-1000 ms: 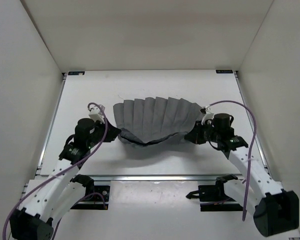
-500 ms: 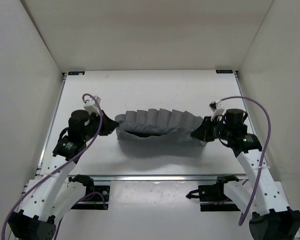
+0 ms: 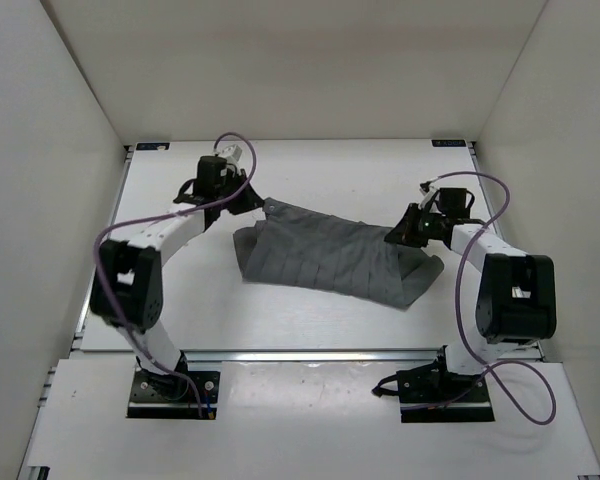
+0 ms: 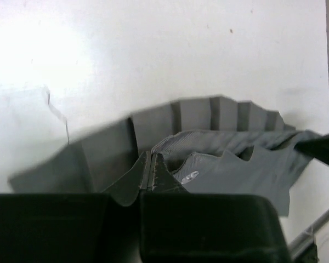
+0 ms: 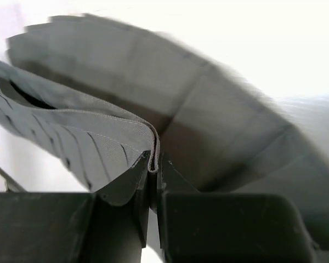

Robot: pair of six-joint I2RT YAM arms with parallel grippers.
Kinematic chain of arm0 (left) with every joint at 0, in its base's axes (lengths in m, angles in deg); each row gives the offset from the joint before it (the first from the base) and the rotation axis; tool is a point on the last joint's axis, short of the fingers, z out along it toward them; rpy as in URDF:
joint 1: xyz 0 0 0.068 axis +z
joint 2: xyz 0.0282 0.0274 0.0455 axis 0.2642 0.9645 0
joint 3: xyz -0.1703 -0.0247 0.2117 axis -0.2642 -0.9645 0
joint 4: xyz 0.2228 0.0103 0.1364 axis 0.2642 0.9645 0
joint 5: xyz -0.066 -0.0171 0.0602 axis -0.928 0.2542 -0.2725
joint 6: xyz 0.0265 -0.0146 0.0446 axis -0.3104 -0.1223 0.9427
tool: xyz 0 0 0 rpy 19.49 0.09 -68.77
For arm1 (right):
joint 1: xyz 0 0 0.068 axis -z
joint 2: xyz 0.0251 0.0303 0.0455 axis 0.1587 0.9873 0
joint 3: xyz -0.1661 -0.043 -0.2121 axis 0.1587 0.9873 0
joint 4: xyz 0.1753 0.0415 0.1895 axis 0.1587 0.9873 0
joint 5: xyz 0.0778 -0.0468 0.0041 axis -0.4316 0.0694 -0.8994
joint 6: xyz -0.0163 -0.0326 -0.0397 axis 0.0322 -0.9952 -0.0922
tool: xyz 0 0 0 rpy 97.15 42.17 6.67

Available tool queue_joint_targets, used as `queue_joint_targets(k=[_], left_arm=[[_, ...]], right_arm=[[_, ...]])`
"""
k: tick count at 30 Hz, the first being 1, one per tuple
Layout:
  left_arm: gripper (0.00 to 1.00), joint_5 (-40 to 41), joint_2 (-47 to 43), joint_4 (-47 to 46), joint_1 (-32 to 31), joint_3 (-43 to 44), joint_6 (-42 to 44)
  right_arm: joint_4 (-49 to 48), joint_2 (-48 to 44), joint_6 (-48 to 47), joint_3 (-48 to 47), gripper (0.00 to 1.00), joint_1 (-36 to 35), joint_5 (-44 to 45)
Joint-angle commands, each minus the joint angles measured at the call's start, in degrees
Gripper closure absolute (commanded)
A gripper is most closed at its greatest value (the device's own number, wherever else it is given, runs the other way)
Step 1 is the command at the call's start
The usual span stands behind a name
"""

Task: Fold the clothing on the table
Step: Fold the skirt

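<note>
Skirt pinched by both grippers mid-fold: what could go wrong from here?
1. The left gripper and right gripper each pinch only a thin edge of the skirt; soft fabric could slip out.
2. In the top view the left grip sits farther back on the table than the right, so the fold may land skewed.

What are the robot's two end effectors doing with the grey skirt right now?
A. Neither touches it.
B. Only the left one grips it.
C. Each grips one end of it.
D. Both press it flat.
C: the left end effector and the right end effector are each shut on a fold of the skirt, at opposite ends.
</note>
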Motion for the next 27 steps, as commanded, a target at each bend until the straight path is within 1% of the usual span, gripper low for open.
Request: queue_joint_targets(k=[1,2,3,4,5,6,7,8,9,10,11,13,14,17,18,19,20,21,22,23,24,25,27], left_arm=[[1.00,-0.5,7.6,-2.7,1.0,9.5,2.0],[1.00,-0.6,10.6,-2.3,1.2,11.7,2.1],[0.96,-1.1,12.0,-2.6,1.6,12.4,2.2],[0.88,-1.7,14.5,-2.8,2.1,14.1,1.4],[0.64,-2.9,16.2,-3.2,2.5,15.4,0.9],[0.56,-3.4,17.0,-3.2,3.0,16.1,0.5],[0.57,-3.5,18.0,-3.7,3.5,16.3,0.3],[0.56,-3.7,17.9,-3.7,4.2,15.9,0.6],[0.53,-3.5,17.4,-3.6,4.2,16.0,0.7],[0.48,-3.0,17.3,-3.5,4.6,15.5,1.0],[0.45,-2.9,15.9,-2.9,4.8,14.6,1.2],[0.40,-2.8,12.9,-1.1,5.3,13.1,1.9],[0.39,-2.7,10.5,-0.2,5.1,10.6,2.2],[0.37,0.4,3.1,1.1,3.4,0.7,3.0],[0.37,2.1,0.2,1.8,2.8,-3.1,3.2],[0.36,3.1,-3.1,1.8,2.6,-7.5,2.7],[0.36,3.2,-4.3,1.2,2.1,-9.9,2.5],[0.36,3.4,-7.5,0.5,1.7,-13.9,1.5],[0.35,3.2,-9.7,-1.2,1.5,-17.8,0.0],[0.34,2.8,-11.9,-2.1,1.5,-21.3,-2.1],[0.34,2.7,-12.7,-4.0,1.6,-22.7,-3.1],[0.34,2.3,-14.2,-5.8,1.2,-25.0,-5.2],[0.33,1.6,-15.0,-8.6,0.4,-27.2,-7.4]], right_arm=[[-5.9,2.3,0.7,-2.4,1.00,1.3,5.2],[-5.4,3.7,0.7,-3.3,1.00,1.3,5.8],[-5.4,5.4,1.0,-4.5,1.00,1.2,6.3],[-4.8,6.4,1.1,-5.6,1.00,1.6,6.5],[-4.7,7.3,0.7,-6.3,1.00,1.5,6.4],[-4.4,8.6,0.5,-6.8,1.00,1.6,6.5],[-3.6,9.3,0.0,-7.7,0.94,1.5,6.1],[-3.7,9.6,0.0,-9.0,0.78,1.2,6.4],[-3.2,10.0,-0.1,-9.7,0.70,1.3,7.9],[-2.5,9.8,0.3,-11.0,0.67,1.0,9.5],[-1.3,9.5,0.6,-11.7,0.61,0.7,10.6],[0.3,6.1,1.4,-13.4,0.58,-0.3,15.8],[2.0,5.2,2.0,-13.6,0.58,-1.1,16.8],[8.9,-2.0,2.9,-11.5,0.49,-5.0,24.4],[10.9,-3.4,4.0,-9.7,0.46,-5.9,24.9],[12.3,-6.2,5.4,-8.0,0.46,-6.4,24.8],[12.6,-9.3,6.9,-5.0,0.45,-6.3,24.3],[12.2,-11.0,8.5,-1.3,0.43,-5.8,23.9],[11.4,-14.9,10.2,2.5,0.41,-6.0,23.7],[10.5,-19.1,11.6,4.4,0.38,-6.4,24.0],[10.5,-22.7,12.4,7.0,0.38,-6.2,24.5],[9.8,-24.4,13.5,9.2,0.37,-5.6,23.9],[9.8,-30.0,15.1,11.8,0.37,-4.5,23.0]])
